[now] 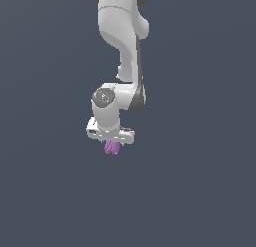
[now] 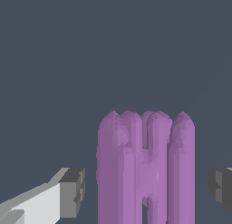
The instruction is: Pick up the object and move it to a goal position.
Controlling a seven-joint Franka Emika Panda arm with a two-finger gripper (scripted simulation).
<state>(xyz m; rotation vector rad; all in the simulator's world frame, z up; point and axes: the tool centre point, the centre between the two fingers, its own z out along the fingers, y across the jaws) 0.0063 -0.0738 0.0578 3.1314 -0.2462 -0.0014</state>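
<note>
Close up in the wrist view, a purple object [image 2: 146, 166] with rounded lengthwise lobes stands between two grey fingertips [image 2: 72, 191]. A gap shows on each side of it, so the hand [image 2: 147, 189] is spread and touches nothing. Farther off, in the exterior view, the white robot arm [image 1: 122, 46] hangs down over a plain dark grey surface [image 1: 200, 191], the object [image 1: 111, 148] poking out just beneath its hand [image 1: 112, 141].

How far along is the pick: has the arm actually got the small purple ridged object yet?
Done: the white gripper is positioned over the small purple ridged object, which sits between its grey finger pads. In hand: lowering around the object; the wrist view shows gaps on both sides, so no grasp yet. Left: grip, lift, carry to the goal, which is not visible.
</note>
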